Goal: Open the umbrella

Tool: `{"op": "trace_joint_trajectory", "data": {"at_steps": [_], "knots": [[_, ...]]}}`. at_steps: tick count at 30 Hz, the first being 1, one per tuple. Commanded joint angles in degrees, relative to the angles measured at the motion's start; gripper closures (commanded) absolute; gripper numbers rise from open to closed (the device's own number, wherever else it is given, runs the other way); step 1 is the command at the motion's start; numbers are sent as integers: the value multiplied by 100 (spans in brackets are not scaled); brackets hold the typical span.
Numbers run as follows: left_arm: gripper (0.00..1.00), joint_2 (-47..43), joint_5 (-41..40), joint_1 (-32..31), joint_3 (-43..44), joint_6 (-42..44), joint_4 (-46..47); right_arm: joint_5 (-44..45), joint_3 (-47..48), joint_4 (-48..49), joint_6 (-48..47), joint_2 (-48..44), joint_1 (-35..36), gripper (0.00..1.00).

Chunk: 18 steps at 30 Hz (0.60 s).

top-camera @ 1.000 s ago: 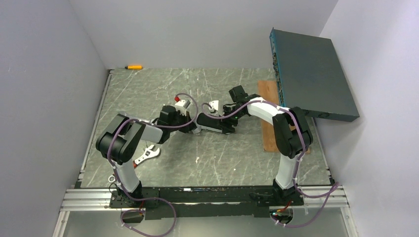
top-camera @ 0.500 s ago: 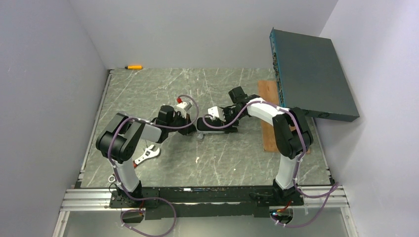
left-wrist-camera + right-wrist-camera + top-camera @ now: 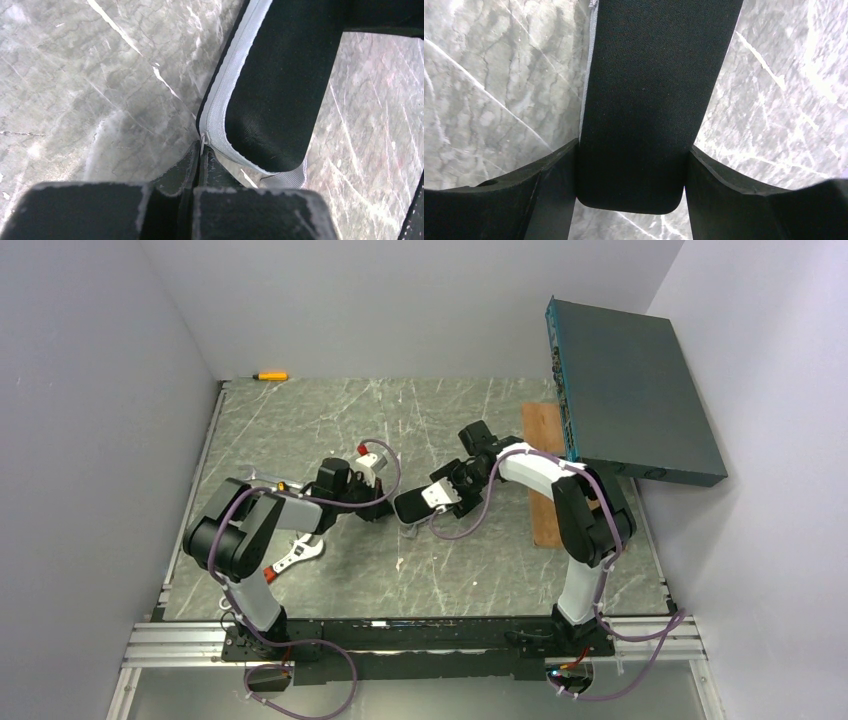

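The umbrella (image 3: 408, 506) is a short black oblong bundle with a white seam along one edge, lying across the middle of the table. My right gripper (image 3: 434, 500) is shut on it; in the right wrist view the bundle (image 3: 644, 95) fills the gap between the two fingers (image 3: 631, 154). My left gripper (image 3: 379, 508) is at the bundle's left end. In the left wrist view its jaws (image 3: 200, 150) are closed together, pinching a small white tab at the seam of the bundle (image 3: 275, 90). No shaft, handle or open canopy shows.
A large dark teal flat box (image 3: 630, 390) leans at the back right over a wooden board (image 3: 543, 480). A wrench (image 3: 296, 558) lies by the left arm. An orange-handled tool (image 3: 270, 375) lies at the back left edge.
My right gripper has swung the bundle's left end toward the front. My left gripper has moved slightly toward the front, staying at the bundle's end.
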Motion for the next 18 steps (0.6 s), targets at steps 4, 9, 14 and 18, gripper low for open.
{"op": "trace_joint_trajectory", "data": {"at_steps": [4,9,14,18], "knots": [[100,-19,51,71,442,402,433,-365,113,-971,-1583,412,441,100],[100,-10,-73,-119,364,-185,502,-445,955,-165,-7,793,530,79],[100,-160,-135,-114,-48,-823,818,-542,1038,618,2645,492,256,33],[100,-276,-23,-112,-426,-1029,1147,-639,437,1269,4294,-398,42,11]]}}
